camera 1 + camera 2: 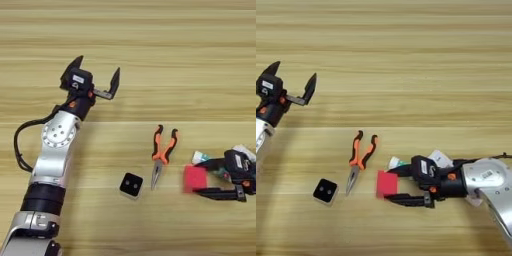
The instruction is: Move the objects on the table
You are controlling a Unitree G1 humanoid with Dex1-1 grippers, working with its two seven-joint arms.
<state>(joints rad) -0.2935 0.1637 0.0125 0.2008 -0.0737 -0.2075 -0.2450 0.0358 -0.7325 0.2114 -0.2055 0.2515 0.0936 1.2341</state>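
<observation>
Right gripper [392, 186]: black fingers closed on the red foam cube [387, 183] toward the tabletop's near right. A white-and-green tube [397, 163] lies just behind the fingers.

Orange-handled pliers [358, 156] and a small black square block with two holes [325, 191] lie left of the cube.

Left gripper [93, 82]: wide open, empty, idle at left.

Step judged: setting the cube down. Next: release.
</observation>
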